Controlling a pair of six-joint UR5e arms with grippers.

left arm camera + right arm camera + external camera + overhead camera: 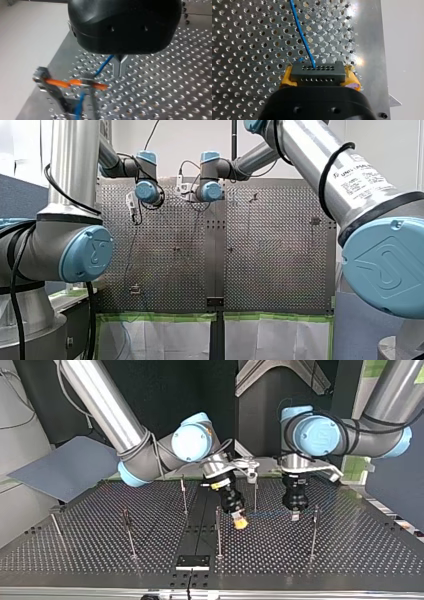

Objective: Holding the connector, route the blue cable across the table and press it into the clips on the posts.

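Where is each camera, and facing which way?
Front view: behind my left arm and my right arm, over the table.
Top view: across the table, facing my left gripper and my right gripper.
Left wrist: on that arm, gripper beside the blue cable.
Right wrist: on that arm, gripper holding the connector.
Both wrist views show the cable.

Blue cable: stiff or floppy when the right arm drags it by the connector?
Likely floppy but not limp: the blue cable is thin and leaves the connector in a gentle curve, no kinks. Probably light; it should trail wherever my right gripper pulls. Pushing would likely buckle it.
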